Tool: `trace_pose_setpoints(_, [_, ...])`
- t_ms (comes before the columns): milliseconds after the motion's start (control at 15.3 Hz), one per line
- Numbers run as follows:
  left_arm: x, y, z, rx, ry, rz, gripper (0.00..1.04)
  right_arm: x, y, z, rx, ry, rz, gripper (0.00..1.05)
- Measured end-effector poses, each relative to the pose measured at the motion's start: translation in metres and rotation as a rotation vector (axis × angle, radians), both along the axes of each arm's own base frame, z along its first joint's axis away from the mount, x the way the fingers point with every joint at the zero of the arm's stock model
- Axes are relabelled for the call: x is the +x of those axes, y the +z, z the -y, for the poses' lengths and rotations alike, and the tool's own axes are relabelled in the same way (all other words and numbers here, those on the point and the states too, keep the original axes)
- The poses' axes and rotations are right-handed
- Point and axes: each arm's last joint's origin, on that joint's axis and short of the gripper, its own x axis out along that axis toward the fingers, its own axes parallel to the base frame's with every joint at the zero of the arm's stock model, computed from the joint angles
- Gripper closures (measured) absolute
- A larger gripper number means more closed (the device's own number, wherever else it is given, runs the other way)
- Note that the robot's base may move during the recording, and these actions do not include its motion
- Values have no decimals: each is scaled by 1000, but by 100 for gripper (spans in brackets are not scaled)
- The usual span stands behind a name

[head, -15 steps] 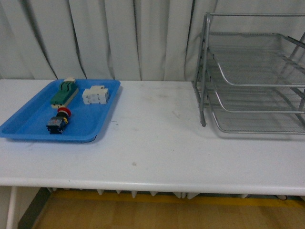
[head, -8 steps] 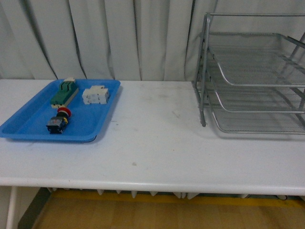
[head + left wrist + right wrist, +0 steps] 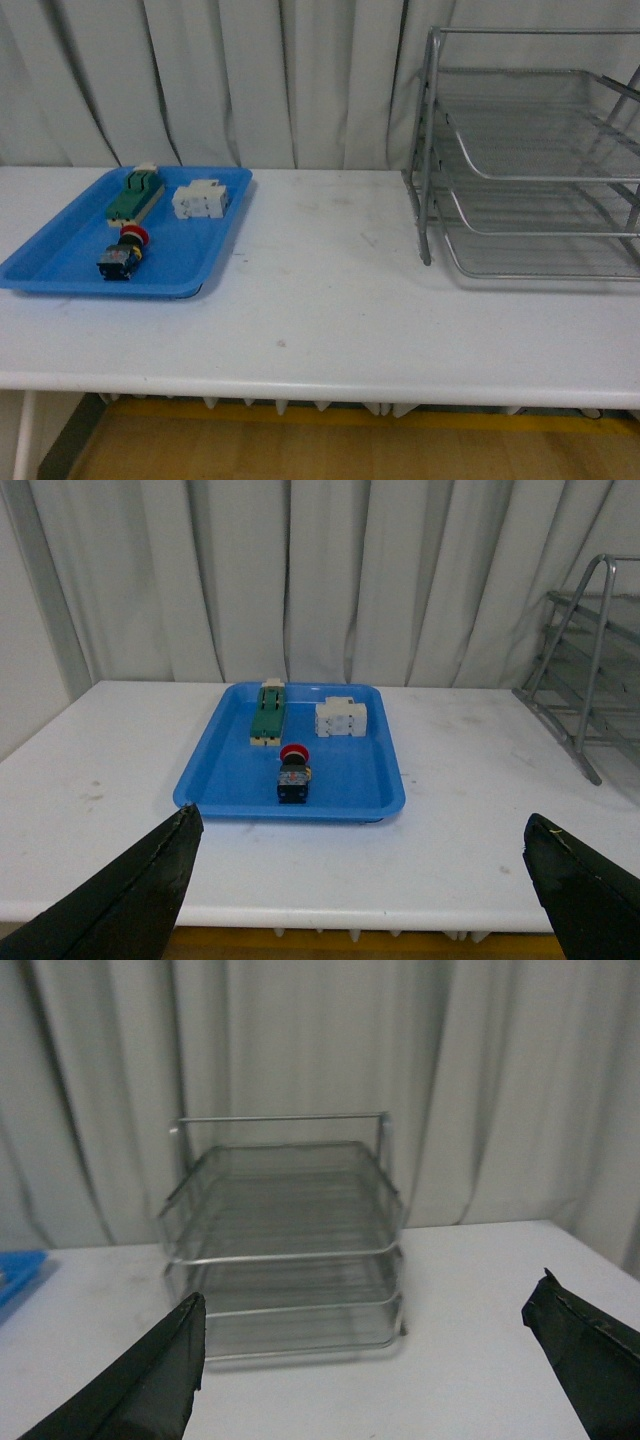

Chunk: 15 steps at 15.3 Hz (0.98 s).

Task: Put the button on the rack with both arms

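The button [image 3: 124,253] lies on its side in the blue tray [image 3: 60,262] at the table's left, red cap toward the curtain; the left wrist view shows the button [image 3: 293,774] too. The silver wire-mesh rack [image 3: 530,160] stands at the right, empty on every tier, and the rack [image 3: 285,1240] fills the middle of the right wrist view. Neither arm shows in the front view. My left gripper [image 3: 365,875] is open, well short of the tray. My right gripper [image 3: 370,1360] is open, facing the rack from a distance, nothing between its fingers.
In the tray behind the button lie a green-and-beige long block [image 3: 135,194] and a white terminal block [image 3: 201,199]. A white table [image 3: 320,300] spans the view, its front edge near me. Grey curtains [image 3: 220,80] hang behind it.
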Motion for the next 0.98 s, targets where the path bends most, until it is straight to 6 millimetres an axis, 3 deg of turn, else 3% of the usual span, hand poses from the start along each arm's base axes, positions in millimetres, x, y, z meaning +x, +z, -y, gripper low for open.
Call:
trace_pose_setpoints(130, [0, 0, 0, 0, 0, 0, 7, 42, 31, 30, -3, -74, 87, 6])
trace_pose_setpoints(261, [0, 0, 0, 0, 0, 0, 7, 103, 71, 76, 80, -78, 235, 6])
trace_pose_setpoints(326, [0, 0, 0, 0, 0, 0, 7, 134, 68, 98, 205, -50, 226, 6])
trace_pose_setpoints(457, [0, 0, 0, 0, 0, 0, 7, 184, 27, 125, 575, 40, 183, 6])
trace_pose_setpoints(522, [0, 0, 0, 0, 0, 0, 7, 197, 3, 127, 760, 60, 132, 6])
trace_pose_setpoints(652, [0, 0, 0, 0, 0, 0, 7, 216, -64, 109, 1253, 89, -46, 6])
trace_pose_setpoints(783, [0, 0, 0, 0, 0, 0, 7, 225, -113, 84, 1583, 49, -188, 6])
trace_pose_setpoints(978, [0, 0, 0, 0, 0, 0, 7, 255, -120, 69, 1666, 122, -202, 6])
